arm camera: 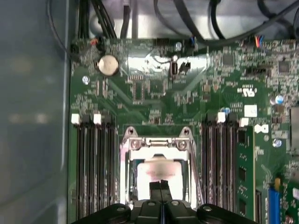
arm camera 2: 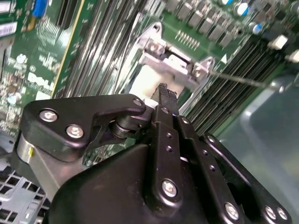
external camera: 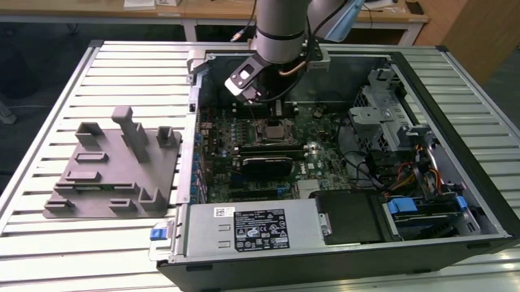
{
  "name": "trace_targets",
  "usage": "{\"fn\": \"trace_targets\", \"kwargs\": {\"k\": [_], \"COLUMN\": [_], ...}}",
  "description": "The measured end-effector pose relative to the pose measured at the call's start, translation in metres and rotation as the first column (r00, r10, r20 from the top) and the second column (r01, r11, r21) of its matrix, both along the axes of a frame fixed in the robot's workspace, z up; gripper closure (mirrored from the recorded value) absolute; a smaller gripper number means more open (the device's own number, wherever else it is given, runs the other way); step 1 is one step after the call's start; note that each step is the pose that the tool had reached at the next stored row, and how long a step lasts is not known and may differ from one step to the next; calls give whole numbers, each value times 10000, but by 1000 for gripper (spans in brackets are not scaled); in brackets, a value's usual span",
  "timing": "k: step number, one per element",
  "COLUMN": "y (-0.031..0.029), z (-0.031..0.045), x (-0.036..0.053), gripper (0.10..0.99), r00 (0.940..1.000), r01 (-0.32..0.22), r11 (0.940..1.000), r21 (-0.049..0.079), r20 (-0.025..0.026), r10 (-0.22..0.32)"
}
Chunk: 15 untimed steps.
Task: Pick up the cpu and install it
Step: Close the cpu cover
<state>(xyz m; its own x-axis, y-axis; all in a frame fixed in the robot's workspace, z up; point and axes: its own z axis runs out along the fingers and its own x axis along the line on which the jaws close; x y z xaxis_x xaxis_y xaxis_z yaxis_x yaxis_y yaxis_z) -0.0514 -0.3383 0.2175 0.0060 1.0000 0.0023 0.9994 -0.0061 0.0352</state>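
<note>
In the first wrist view the cpu (arm camera: 156, 169), a pale shiny square, lies flat inside the metal socket frame (arm camera: 159, 143) on the green motherboard. My gripper (arm camera: 161, 185) is shut, its two black fingertips pressed together right over the chip's near edge; whether they touch it I cannot tell. The second wrist view has the same fingertips (arm camera 2: 167, 94) closed over the cpu's pale top (arm camera 2: 144, 84), just short of the silver frame (arm camera 2: 170, 60). In the exterior view my gripper (external camera: 262, 104) hangs inside the open computer case, just above the socket (external camera: 274, 130).
Memory slots (arm camera: 93, 163) flank the socket on both sides. A grey plastic tray with upright posts (external camera: 114, 176) sits on the slatted table at the exterior view's left. Case walls (external camera: 455, 109), drive cages, cables (external camera: 414, 176) and the power supply (external camera: 252, 228) surround the board.
</note>
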Motion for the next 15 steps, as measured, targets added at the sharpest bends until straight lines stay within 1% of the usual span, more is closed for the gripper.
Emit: {"fn": "trace_targets", "kwargs": {"k": [2,6,8,11,13,15], "y": [-1,0,0,0,0,0], "z": [-8,-9,-9,-9,-10,-11], "x": [-23,-23,-23,-24,-23,-24], "gripper": [980,980,980,980,980,980], "r00": [10000,10000,9999,9980,9951,9909], "r01": [1,0,-112,-628,-988,-1345], "r11": [10000,10000,9999,9980,9951,9909], "r21": [-1,0,0,0,1,0], "r20": [0,0,0,0,1,1], "r10": [-1,0,112,628,988,1345]}}
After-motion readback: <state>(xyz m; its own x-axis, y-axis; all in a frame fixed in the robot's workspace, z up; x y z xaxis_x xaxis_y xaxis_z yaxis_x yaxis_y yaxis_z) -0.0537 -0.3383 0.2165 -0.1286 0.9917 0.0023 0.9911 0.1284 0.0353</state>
